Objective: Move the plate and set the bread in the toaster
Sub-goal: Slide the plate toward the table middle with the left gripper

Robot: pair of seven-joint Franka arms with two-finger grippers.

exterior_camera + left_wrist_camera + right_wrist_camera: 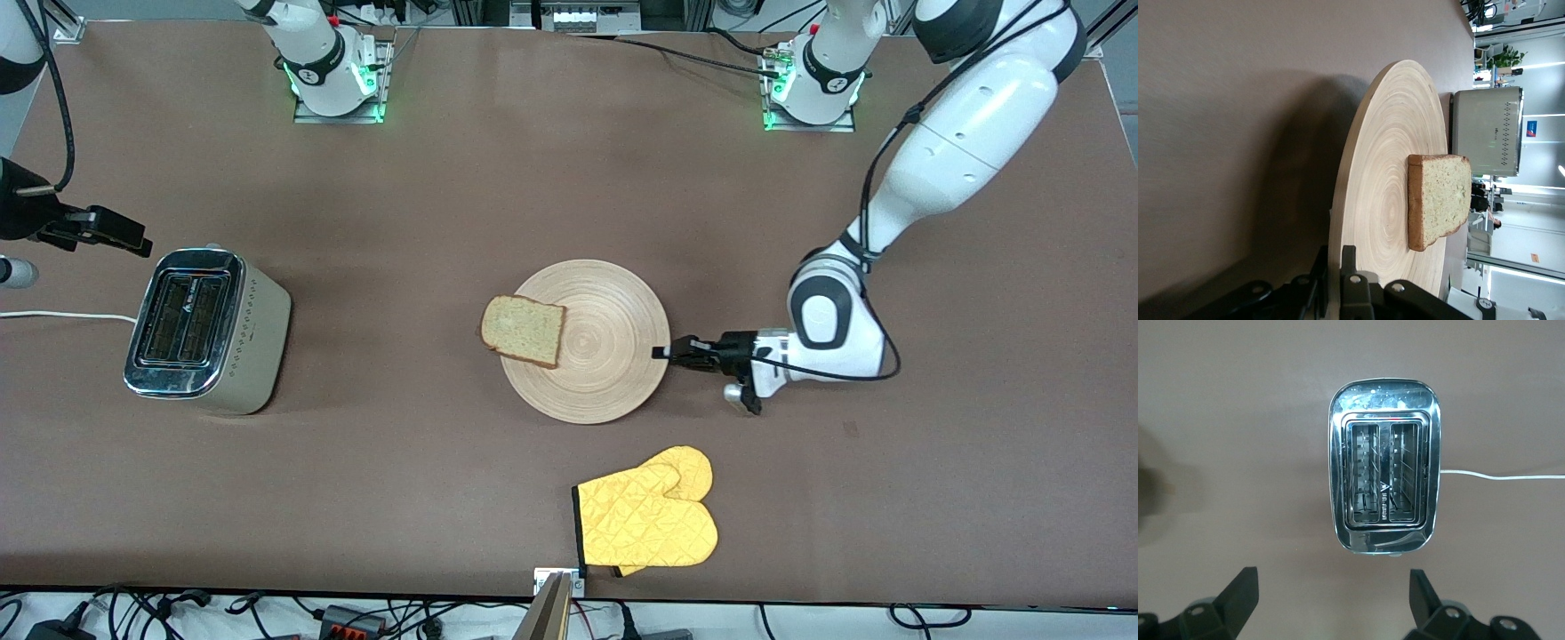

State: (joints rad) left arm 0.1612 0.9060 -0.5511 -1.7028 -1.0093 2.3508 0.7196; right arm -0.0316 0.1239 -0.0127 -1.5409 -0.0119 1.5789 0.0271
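At mid-frame just above the brown tabletop [444,178]: plate [605,356] with bread [524,331] overhanging its rim.
Left pincer [665,352] clamped on the plate rim at the left arm's side. Right pincer [111,231] spread wide above the tabletop beside the toaster [206,331], at the right arm's end; small mark between the slots, unreadable. White cord [62,316] trailing off-frame. Yellow oven mitt [647,520] at lower middle, nearer the camera.

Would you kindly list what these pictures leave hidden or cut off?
- Left gripper at the plate rim: the front view is too small to show the grip, and the left wrist view's edge cuts off the gripper's rear.
- Bread underside: hidden everywhere.
- Toaster slot bottoms: too dark, right wrist view.
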